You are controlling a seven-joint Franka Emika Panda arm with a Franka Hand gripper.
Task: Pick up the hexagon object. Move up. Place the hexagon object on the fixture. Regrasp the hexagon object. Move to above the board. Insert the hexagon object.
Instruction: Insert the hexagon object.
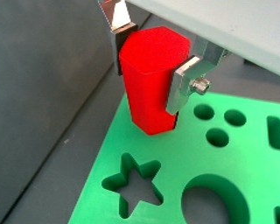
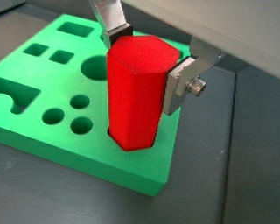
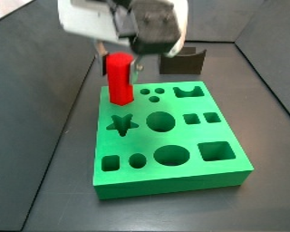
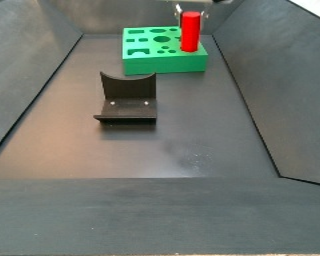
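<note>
Now the insertion step looks under way. On the green board [image 3: 172, 136], well apart from the dark fixture [image 4: 125, 98], the red hexagon object [image 2: 136, 92] stands upright with its lower end entering a corner hole. The gripper [image 2: 149, 61] pinches its top between silver plates (contact looks firm). Next: press straight down, then release.

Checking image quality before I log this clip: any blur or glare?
In a side view the gripper and arm above the red peg are smeared by blur; in both wrist views peg and green board are sharp; in the far side view the dark floor shows soft sheen.
</note>
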